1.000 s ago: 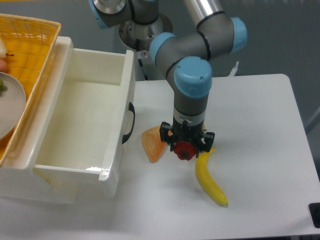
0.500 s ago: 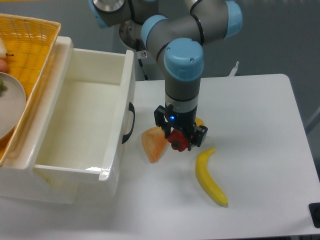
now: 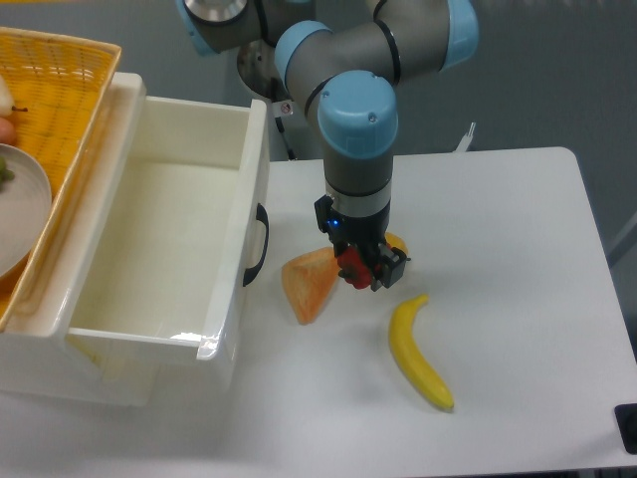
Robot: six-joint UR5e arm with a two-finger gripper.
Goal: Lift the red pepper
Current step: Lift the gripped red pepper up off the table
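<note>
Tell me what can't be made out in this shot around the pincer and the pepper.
- Red pepper: mostly covered by the pincer; its stem is hidden.
- Small yellow-orange fruit: only a sliver shows behind the pincer.
- Plate in the basket: cut off by the left edge.

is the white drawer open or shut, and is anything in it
Open. The white drawer is pulled out to the right, its handle facing the table, and its inside shows bare white walls and floor with nothing in it.
</note>
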